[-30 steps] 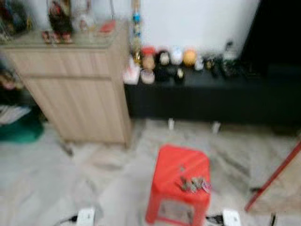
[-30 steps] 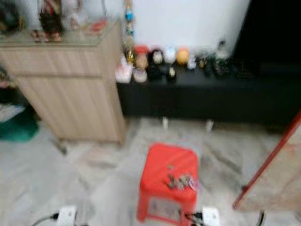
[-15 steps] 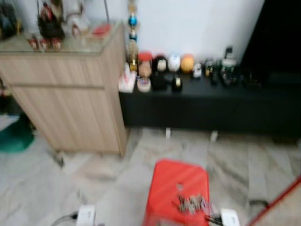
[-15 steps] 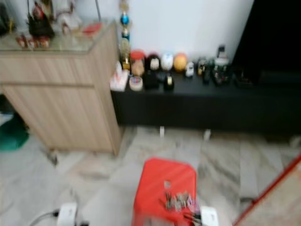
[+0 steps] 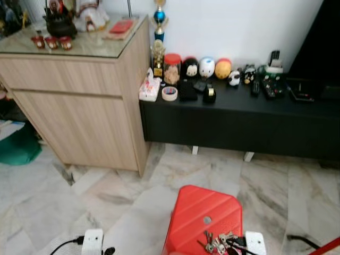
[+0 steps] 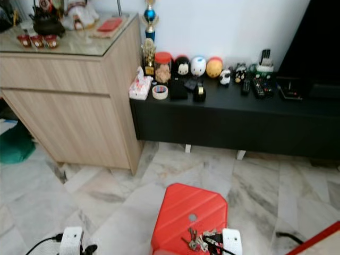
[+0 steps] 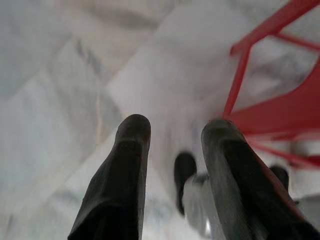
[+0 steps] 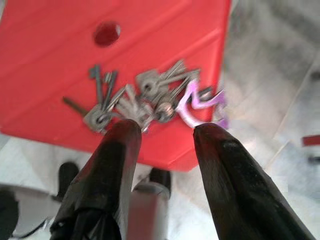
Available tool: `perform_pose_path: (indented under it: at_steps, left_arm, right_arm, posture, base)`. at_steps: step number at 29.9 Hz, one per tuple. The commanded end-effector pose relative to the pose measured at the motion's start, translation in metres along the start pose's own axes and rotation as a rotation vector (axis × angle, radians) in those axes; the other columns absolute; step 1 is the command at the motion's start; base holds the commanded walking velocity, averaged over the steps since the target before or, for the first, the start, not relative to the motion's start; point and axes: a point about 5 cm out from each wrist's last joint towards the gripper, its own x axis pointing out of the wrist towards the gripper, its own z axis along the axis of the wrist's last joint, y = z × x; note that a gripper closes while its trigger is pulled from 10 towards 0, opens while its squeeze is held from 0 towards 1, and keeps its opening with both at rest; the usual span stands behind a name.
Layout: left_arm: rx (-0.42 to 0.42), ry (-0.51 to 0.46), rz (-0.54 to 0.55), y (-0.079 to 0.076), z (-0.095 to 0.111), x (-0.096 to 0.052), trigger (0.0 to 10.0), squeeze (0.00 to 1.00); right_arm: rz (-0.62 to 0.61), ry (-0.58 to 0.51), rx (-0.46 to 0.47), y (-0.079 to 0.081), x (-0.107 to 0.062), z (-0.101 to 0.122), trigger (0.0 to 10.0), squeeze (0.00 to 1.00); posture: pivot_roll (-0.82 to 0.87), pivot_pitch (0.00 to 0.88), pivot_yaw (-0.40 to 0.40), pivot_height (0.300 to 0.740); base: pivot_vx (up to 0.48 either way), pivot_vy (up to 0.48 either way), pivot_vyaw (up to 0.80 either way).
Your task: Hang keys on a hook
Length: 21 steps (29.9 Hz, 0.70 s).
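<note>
A bunch of silver keys (image 8: 145,95) with a purple clip (image 8: 202,102) lies on a red plastic stool (image 5: 204,212), near its front edge. In the left eye view the keys (image 5: 215,243) sit at the bottom of the picture. My right gripper (image 8: 167,131) hovers just above the keys, open, with both fingertips at the near edge of the bunch and nothing held. My left gripper (image 7: 176,127) hangs open over the marble floor beside the stool's red legs (image 7: 270,100).
A light wooden cabinet (image 5: 79,106) with ornaments on its glass top stands at the back left. A low black bench (image 5: 239,125) along the white wall carries figurines, a jar and a tape roll. A green bag (image 5: 18,149) lies at the left, a red bar (image 5: 324,247) at the bottom right.
The camera has moved and the blur has gone: the stool and keys now sit lower in the picture, and the cabinet and bench look nearer. The keys lie as before.
</note>
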Motion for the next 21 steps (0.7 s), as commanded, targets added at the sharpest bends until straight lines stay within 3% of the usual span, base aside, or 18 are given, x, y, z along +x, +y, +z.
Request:
perform_pose_path:
  at_steps: [1, 6, 10, 16, 21]
  left_arm:
    - [0.020, -0.076, 0.004, 0.007, 0.014, 0.001, 10.0, 0.00]
    - [0.015, -0.263, -0.006, 0.013, 0.046, 0.002, 10.0, 0.00]
    - [0.027, -0.504, -0.060, -0.003, 0.085, -0.003, 10.0, 0.00]
    - [0.021, -0.616, -0.109, -0.018, 0.100, -0.009, 10.0, 0.00]
    - [0.019, -0.627, -0.131, -0.025, 0.100, -0.012, 10.0, 0.00]
  right_arm:
    - [0.017, -0.035, -0.014, 0.001, 0.000, 0.003, 10.0, 0.00]
    - [0.024, -0.095, -0.020, 0.001, -0.001, 0.007, 10.0, 0.00]
    - [0.025, -0.154, -0.035, 0.000, -0.003, 0.010, 10.0, 0.00]
    - [0.034, -0.186, -0.038, 0.001, -0.005, 0.011, 10.0, 0.00]
    - [0.039, -0.187, -0.050, 0.001, -0.005, 0.010, 10.0, 0.00]
  posture:
    - [0.03, 0.020, -0.033, 0.740]
    - [0.03, 0.025, -0.035, 0.740]
    - [0.02, 0.029, -0.033, 0.740]
    - [0.01, 0.029, -0.030, 0.740]
    - [0.01, 0.023, -0.030, 0.740]
  base:
    - [0.000, 0.000, 0.00]
    - [0.000, 0.000, 0.00]
    - [0.000, 0.000, 0.00]
    - [0.000, 0.000, 0.00]
    - [0.000, 0.000, 0.00]
